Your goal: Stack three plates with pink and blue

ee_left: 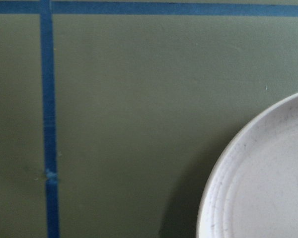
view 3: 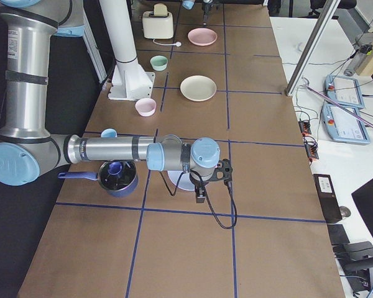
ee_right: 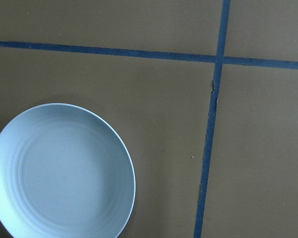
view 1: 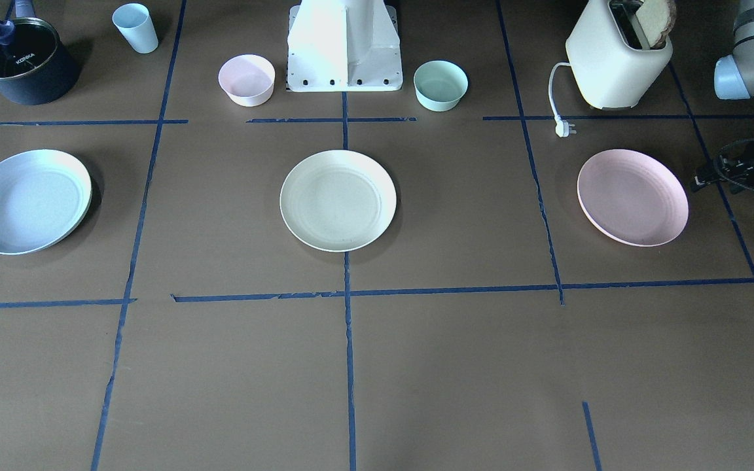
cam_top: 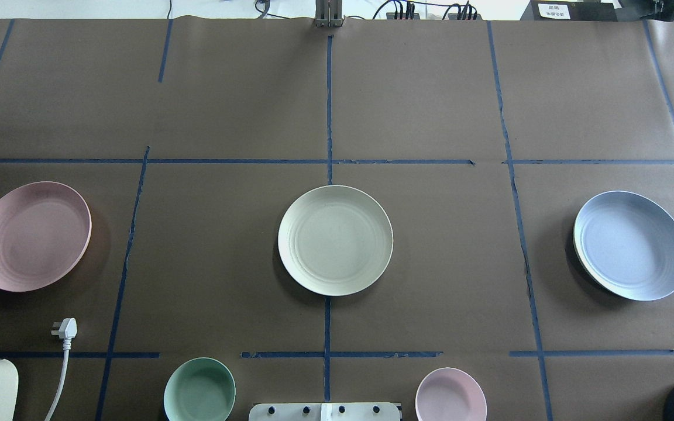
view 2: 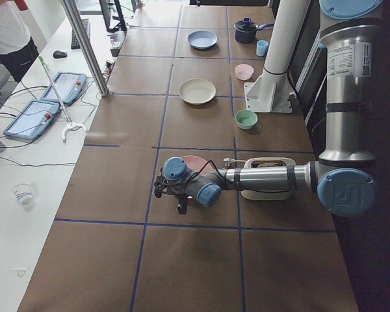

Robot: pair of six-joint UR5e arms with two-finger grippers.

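Observation:
The cream plate [cam_top: 335, 240] lies at the table's middle. The pale pink plate [cam_top: 31, 235] lies on my left side and the light blue plate [cam_top: 630, 244] on my right side. All three lie flat and apart. My left gripper [view 1: 753, 173] hangs beside the pink plate's [view 1: 632, 197] outer edge; only part of it shows, and it is open. The left wrist view shows the pink plate's rim [ee_left: 258, 173]. My right gripper [view 3: 200, 186] hovers over the blue plate [ee_right: 59, 171] and shows clearly only in the right side view. No fingers show in either wrist view.
A small pink bowl [cam_top: 450, 394] and a mint-green bowl [cam_top: 199, 390] stand by the robot's base. A toaster [view 1: 618, 55] with its loose plug [cam_top: 65, 328] stands behind the pink plate. A dark pot [view 1: 20, 62] and a blue cup [view 1: 135, 27] stand behind the blue plate.

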